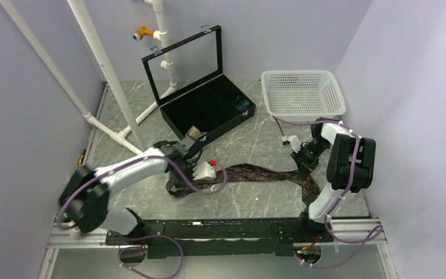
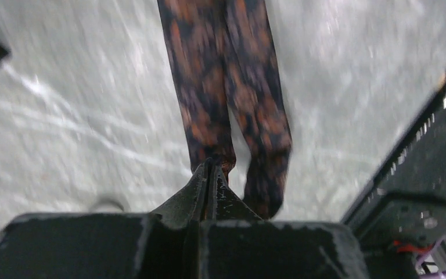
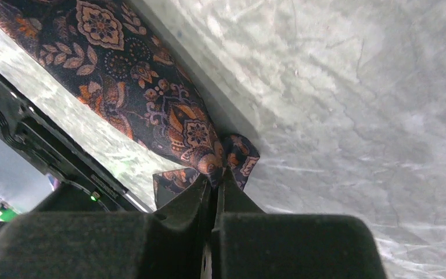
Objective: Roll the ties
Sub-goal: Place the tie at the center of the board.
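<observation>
A dark brown-maroon tie [image 1: 250,173] with an orange paisley pattern lies stretched across the table between the two arms. My left gripper [image 1: 181,181] is shut on its narrow end, where the fabric folds back in a loop. In the left wrist view the tie [image 2: 209,87] runs away from the left gripper [image 2: 212,165], pinched at the tips. My right gripper [image 1: 305,170] is shut on the wide end. In the right wrist view, the tie [image 3: 128,75] bunches at the right gripper [image 3: 218,174]. A tan tie [image 1: 196,132] and a teal tie [image 1: 243,106] sit in the black case.
The black case [image 1: 209,110] stands behind the tie with its glass lid [image 1: 186,61] raised. A white basket [image 1: 303,93] sits at the back right. White pipes [image 1: 113,87] slant across the back left. The black base rail [image 1: 209,229] runs along the near edge.
</observation>
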`<state>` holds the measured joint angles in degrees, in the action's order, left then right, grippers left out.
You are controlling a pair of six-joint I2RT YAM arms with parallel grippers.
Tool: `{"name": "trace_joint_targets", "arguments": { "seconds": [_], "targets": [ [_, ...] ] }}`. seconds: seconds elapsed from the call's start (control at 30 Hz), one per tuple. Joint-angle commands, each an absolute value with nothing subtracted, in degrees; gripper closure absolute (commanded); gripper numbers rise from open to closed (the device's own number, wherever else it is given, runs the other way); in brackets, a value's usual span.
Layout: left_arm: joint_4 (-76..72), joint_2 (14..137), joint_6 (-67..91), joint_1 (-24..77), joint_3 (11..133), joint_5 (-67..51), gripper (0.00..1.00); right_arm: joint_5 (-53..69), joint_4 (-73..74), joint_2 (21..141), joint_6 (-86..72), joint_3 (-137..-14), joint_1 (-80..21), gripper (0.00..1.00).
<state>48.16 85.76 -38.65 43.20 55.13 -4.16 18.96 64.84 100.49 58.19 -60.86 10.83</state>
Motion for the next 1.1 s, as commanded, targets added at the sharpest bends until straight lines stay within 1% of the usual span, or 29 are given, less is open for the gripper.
{"name": "trace_joint_targets", "arguments": {
  "seconds": [0.0,0.07,0.1,0.13,0.2,0.23,0.3,0.4,0.43,0.5,0.53,0.57,0.67,0.83,0.87,0.9,0.97,1.0,1.03,1.07],
  "targets": [
    [56.5,69.5,-44.7,40.9,47.3,2.3,1.0,13.2,67.0,100.0,64.2,-59.6,12.1,1.0],
    [57.0,63.4,-48.7,39.7,41.5,4.8,0.99,11.9,68.9,100.0,66.1,-59.6,12.7,1.0],
    [56.4,60.5,-50.7,39.1,38.3,6.1,0.92,11.6,70.4,100.2,67.0,-59.9,12.8,1.0],
    [55.6,58.2,-51.9,38.6,36.0,7.1,0.8,11.3,71.9,100.5,68.0,-60.4,12.9,1.0],
    [54.4,54.0,-52.8,37.8,34.0,6.0,0.46,11.0,74.0,101.8,68.7,-61.8,12.8,1.0],
    [53.5,52.9,-52.4,37.6,34.0,4.8,0.38,11.1,74.8,102.8,68.9,-62.7,12.9,1.0],
    [52.1,52.2,-51.2,37.6,35.9,1.4,0.33,11.3,76.9,104.6,69.0,-64.9,12.9,1.0],
    [49.2,52.7,-48.8,37.5,39.8,-5.1,0.32,10.5,77.9,106.4,69.0,-66.9,12.8,1.0],
    [48.0,53.4,-48.1,37.6,41.2,-7.5,0.28,10.2,77.5,106.6,69.0,-67.3,12.8,1.0],
    [45.4,55.6,-46.7,37.6,43.0,-12.5,0.12,9.9,77.2,107.0,68.8,-68.0,12.8,1.0],
    [43.9,57.1,-46.3,37.7,43.2,-13.9,0.07,10.0,77.1,107.2,68.4,-68.4,12.8,1.0],
    [42.9,58.4,-46.4,37.9,43.1,-14.7,0.06,10.0,77.1,107.2,68.2,-68.8,12.8,1.0],
    [40.3,61.5,-48.7,37.9,40.8,-14.3,0.06,9.0,76.9,106.7,68.1,-68.2,13.0,1.0],
    [41.6,68.9,-51.5,38.2,40.0,-14.0,0.06,5.7,76.1,104.2,69.5,-63.8,14.4,1.0],
    [41.4,70.0,-52.0,38.4,39.3,-13.2,0.08,5.1,75.7,103.6,69.8,-62.6,14.6,1.0],
    [41.6,70.8,-52.6,38.8,38.9,-12.1,0.16,4.6,75.4,102.9,70.0,-60.9,14.9,1.0],
    [42.8,71.9,-52.6,38.7,39.5,-10.1,0.39,4.2,76.0,101.6,70.5,-58.8,15.2,1.0],
    [44.2,71.1,-52.8,38.3,40.5,-10.1,0.52,3.9,76.6,100.7,71.1,-58.0,15.3,1.0],
    [45.9,69.4,-53.1,37.8,42.0,-10.8,0.62,3.6,77.5,99.6,71.9,-57.3,15.5,1.0],
    [47.3,66.9,-53.5,36.9,43.5,-12.6,0.71,3.2,78.5,98.3,72.9,-57.1,15.6,1.0]
  ]
}}
